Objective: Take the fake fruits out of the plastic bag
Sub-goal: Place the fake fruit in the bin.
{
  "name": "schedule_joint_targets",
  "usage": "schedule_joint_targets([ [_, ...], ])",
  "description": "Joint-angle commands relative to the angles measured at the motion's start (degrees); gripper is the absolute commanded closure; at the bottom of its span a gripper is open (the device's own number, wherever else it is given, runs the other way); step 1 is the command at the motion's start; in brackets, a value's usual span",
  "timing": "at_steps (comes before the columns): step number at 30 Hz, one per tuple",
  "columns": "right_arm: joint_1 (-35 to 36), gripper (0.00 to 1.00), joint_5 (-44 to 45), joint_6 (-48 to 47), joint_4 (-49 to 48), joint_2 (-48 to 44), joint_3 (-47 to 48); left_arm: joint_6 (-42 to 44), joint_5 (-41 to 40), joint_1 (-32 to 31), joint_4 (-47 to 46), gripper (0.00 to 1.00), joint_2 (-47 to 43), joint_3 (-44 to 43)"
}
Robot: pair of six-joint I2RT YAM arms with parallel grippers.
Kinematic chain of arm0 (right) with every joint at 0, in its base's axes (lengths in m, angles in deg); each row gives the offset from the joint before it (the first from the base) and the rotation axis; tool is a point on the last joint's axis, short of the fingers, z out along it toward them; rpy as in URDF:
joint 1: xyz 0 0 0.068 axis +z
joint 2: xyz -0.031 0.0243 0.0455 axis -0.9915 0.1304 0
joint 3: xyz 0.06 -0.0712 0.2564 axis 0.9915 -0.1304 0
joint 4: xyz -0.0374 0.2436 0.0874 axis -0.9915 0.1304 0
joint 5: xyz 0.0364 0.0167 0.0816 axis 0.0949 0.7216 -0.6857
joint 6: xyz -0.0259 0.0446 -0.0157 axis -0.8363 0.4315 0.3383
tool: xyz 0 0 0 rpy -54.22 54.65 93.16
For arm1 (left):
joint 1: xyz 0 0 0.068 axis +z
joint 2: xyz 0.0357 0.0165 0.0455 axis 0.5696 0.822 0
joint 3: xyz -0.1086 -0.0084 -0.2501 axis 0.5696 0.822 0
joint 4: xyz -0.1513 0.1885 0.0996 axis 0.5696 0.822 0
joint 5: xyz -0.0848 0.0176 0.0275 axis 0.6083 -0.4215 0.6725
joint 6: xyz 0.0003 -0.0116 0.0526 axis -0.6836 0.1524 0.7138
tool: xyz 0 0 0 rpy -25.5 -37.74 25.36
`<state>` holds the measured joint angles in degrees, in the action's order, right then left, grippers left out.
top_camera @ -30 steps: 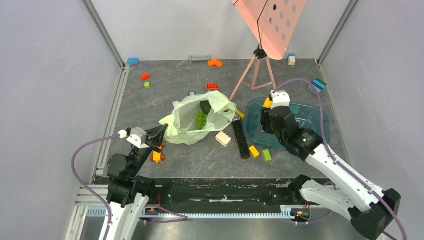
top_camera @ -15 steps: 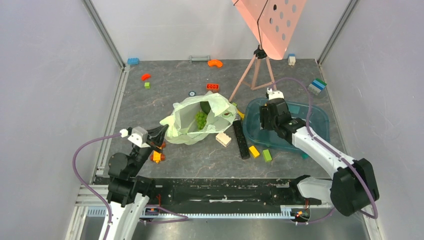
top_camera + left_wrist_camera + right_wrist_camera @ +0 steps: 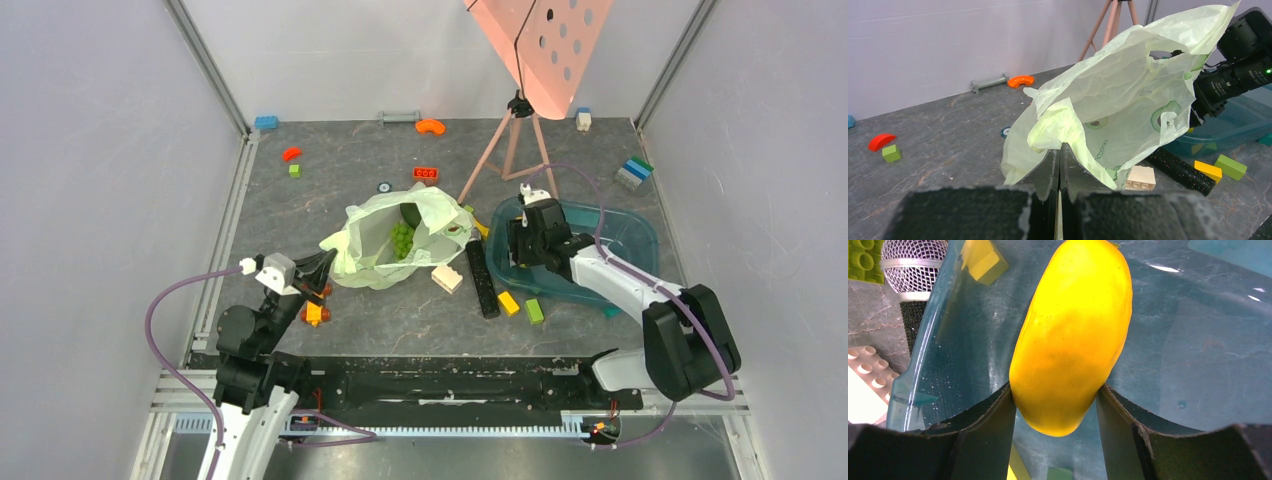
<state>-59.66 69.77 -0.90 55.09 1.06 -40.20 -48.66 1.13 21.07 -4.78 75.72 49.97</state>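
Observation:
The pale-green plastic bag [image 3: 385,245] lies open at mid table, with a bumpy green cluster [image 3: 401,238] and a dark green fruit [image 3: 411,214] inside. My left gripper [image 3: 322,268] is shut on the bag's near-left edge; in the left wrist view the jaws [image 3: 1060,148] pinch a fold of the bag [image 3: 1118,105]. My right gripper [image 3: 521,248] is over the left part of the teal tray [image 3: 630,235], shut on a smooth yellow oblong fruit [image 3: 1073,335] between its fingers [image 3: 1055,396]. The wrist hides that fruit in the top view.
A black microphone [image 3: 481,278], a cream brick [image 3: 447,277], a yellow brick [image 3: 508,303] and a green brick [image 3: 535,311] lie between bag and tray. A tripod [image 3: 510,145] stands behind. Orange bricks [image 3: 314,313] sit by my left gripper. Small bricks are scattered along the back.
My right arm has swung left and down over the tray's left part, still holding the yellow fruit. The left gripper and the bag have not moved.

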Motion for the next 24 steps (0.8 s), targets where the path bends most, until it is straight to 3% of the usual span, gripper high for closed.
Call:
schedule_joint_targets([
  [1,-0.2,0.47,-2.2,-0.5,-2.8,1.7,-0.3,1.4,-1.0,-0.2,-0.2,0.98,-0.3,0.3],
  [13,-0.3,0.14,-3.3,-0.5,-3.6,1.3,-1.5,1.4,-1.1,-0.3,-0.2,0.98,-0.3,0.3],
  [24,-0.3,0.11,-4.8,-0.8,-1.1,-5.5,-2.2,1.5,-1.0,-0.3,-0.2,0.98,0.0,0.4],
])
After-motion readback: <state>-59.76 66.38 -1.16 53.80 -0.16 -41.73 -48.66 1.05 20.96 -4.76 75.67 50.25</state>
